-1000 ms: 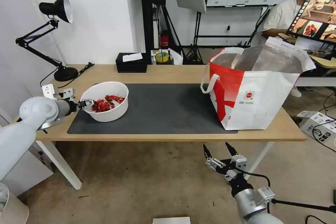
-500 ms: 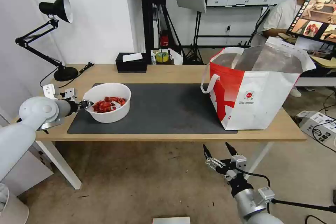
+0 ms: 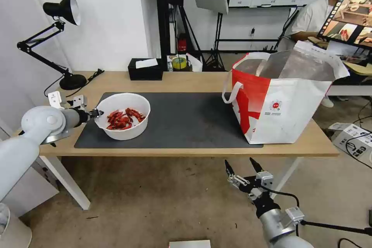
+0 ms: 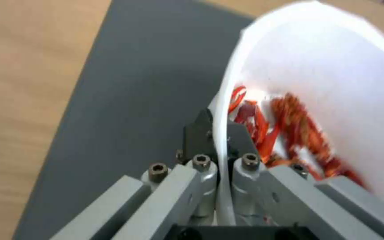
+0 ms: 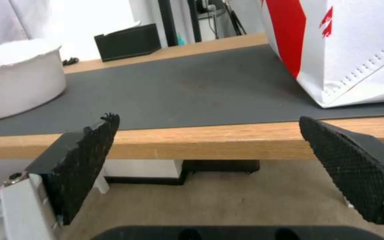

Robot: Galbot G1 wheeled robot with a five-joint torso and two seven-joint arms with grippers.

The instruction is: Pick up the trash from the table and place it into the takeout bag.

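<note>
The thin rim of the round white bowl of red shells (image 3: 123, 121) is pinched between the closed fingers (image 4: 199, 135) of the left gripper (image 3: 95, 113), one finger inside the wall and one outside. The bowl's mouth is turned upward with a slight tilt; being round, no long axis is offered. It is seen at the left end of the large dark grey rectangular mat (image 3: 182, 120) on the long light-wood table (image 3: 186, 79). Compared with a second ago, the bowl has been shifted rightward and its shells resettled. The boxy red-and-white takeout bag (image 3: 285, 99), foil-lined with white loop handles, is stood well apart at the right end. The right gripper (image 3: 243, 167) is held below the table edge, its textured black fingers (image 5: 90, 160) spread wide.
</note>
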